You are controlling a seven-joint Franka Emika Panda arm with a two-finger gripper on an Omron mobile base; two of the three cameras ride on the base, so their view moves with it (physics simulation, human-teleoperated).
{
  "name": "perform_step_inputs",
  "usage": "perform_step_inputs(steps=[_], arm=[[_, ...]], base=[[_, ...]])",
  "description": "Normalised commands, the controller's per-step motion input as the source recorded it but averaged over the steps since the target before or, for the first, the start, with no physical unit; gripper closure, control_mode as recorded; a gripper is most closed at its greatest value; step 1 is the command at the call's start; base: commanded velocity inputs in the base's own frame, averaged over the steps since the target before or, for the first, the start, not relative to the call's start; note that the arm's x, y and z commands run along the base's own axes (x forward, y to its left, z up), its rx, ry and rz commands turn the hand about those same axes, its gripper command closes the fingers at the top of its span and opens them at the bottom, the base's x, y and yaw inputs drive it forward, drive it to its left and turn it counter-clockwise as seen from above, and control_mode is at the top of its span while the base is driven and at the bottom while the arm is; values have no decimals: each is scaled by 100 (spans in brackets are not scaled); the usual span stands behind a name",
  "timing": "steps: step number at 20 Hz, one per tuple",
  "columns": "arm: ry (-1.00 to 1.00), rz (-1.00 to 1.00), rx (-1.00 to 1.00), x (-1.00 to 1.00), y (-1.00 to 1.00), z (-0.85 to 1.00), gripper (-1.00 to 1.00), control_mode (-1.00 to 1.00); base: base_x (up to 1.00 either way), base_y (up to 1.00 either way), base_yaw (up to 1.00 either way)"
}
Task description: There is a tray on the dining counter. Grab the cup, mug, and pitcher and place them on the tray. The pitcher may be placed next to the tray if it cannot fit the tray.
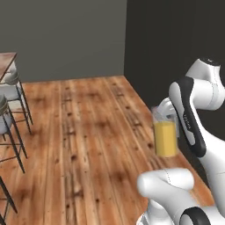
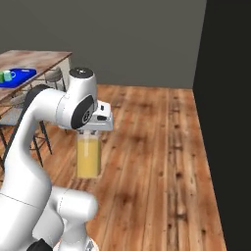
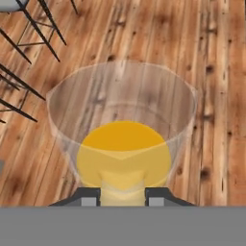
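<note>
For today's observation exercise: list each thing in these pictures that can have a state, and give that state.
pitcher: upright, part full of orange liquid, held off the floor
gripper: shut on the pitcher's handle
tray: flat on the dining counter
cup: upright on the tray

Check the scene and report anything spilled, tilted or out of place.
Nothing stands out. The pitcher hangs upright in the gripper above the wood floor, its orange liquid level and no spill visible. On the dining counter, the tray lies flat with the cup on it.
</note>
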Motion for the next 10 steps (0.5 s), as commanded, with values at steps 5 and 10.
perform_step_inputs(steps=[5,10], arm=[[0,0,0,0,0,0,100,100],[0,0,0,0,0,0,100,100]], base=[[93,-38,3],[92,-4,15]])
